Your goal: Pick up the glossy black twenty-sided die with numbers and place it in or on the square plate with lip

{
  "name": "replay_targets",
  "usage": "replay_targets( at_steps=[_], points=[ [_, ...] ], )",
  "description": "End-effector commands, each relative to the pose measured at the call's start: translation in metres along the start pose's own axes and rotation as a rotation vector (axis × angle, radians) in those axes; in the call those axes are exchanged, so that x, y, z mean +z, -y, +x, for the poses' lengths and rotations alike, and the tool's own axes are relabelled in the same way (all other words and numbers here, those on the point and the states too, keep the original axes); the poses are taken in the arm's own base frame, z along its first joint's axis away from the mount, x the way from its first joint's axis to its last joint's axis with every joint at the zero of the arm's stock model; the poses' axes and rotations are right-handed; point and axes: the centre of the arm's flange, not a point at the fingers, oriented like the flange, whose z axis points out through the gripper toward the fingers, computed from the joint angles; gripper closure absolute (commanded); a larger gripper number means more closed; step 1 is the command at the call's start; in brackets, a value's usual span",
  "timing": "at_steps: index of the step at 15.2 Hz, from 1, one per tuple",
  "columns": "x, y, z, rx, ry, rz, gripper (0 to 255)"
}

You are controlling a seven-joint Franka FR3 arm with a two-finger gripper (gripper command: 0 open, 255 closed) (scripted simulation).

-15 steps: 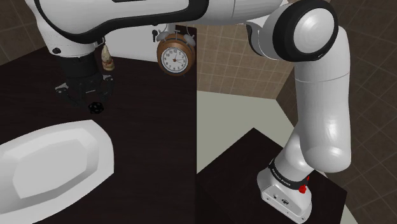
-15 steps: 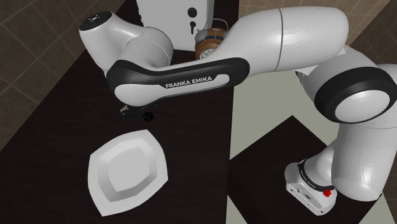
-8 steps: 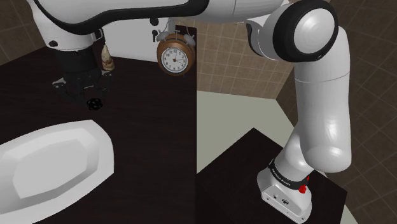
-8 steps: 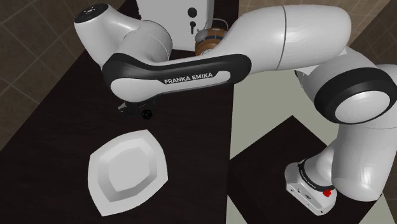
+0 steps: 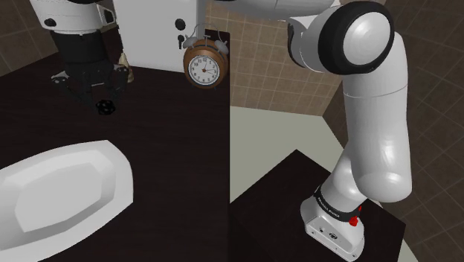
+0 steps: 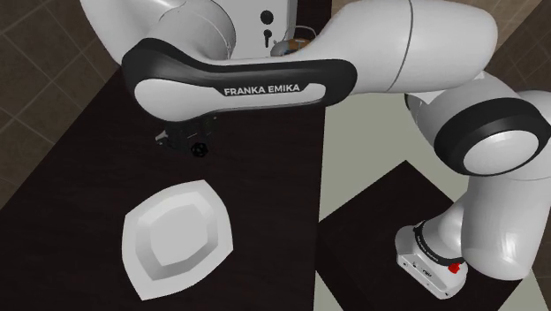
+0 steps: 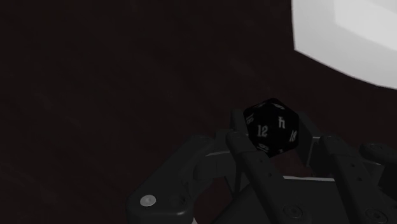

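Gripper (image 5: 105, 103) fingers clamped on black numbered die (image 7: 270, 126), "12" face towards wrist cam. Shoulder view: die at 1 o'clock from white square plate (image 5: 44, 223), apart from it, over dark table (image 5: 178, 156). Alarm clock (image 5: 203, 68) at die's 2 o'clock.

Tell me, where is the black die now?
The die sits clamped in the gripper, in the air over the dark table. In the shoulder view it's upper left, beyond the white plate and left of the clock.
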Motion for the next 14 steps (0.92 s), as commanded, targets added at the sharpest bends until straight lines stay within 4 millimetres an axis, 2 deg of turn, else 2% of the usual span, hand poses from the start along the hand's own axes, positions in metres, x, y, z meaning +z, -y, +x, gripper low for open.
replay_targets(
  at_steps=[1, 5, 14],
  points=[
    [-0.011, 0.000, 0.000, 0.000, 0.000, 0.000, 255],
    [-0.032, 0.000, -0.001, 0.000, 0.000, 0.000, 255],
    [-0.029, 0.082, -0.086, 0.000, 0.000, 0.000, 255]
  ],
)
